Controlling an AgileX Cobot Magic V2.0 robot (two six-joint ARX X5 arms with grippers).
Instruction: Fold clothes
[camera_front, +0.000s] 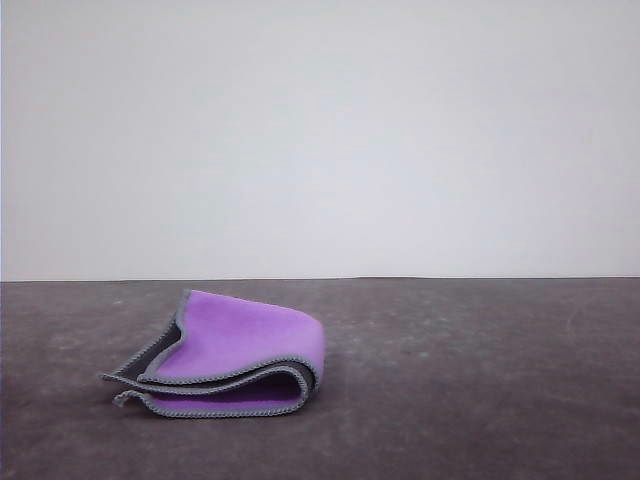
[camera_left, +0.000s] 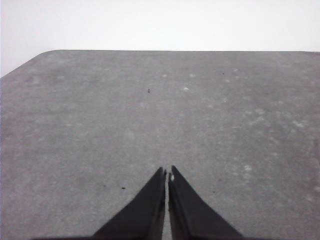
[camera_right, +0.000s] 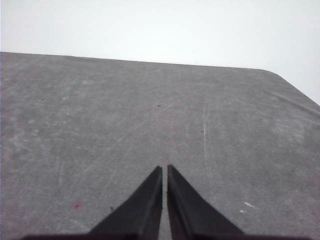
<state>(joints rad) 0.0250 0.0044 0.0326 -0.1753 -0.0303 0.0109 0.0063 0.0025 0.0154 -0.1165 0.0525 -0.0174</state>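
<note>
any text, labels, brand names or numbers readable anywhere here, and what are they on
None: no words, numbers or signs can be read.
The folded purple cloth shows only plain fleece and grey stitched edging, no visible tag.
The grey table carries only scuffs and specks.
The wall behind is blank.

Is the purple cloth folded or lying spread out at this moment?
Folded. The cloth sits on the table as a stack of layers, its grey-stitched edges piled at the near side and a rounded bend at the right.

Front camera is sitting low, looking forward across the grey table (camera_front: 480, 400) to a white wall (camera_front: 320, 130); both wrist cameras are looking obliquely down along the same tabletop, close
</note>
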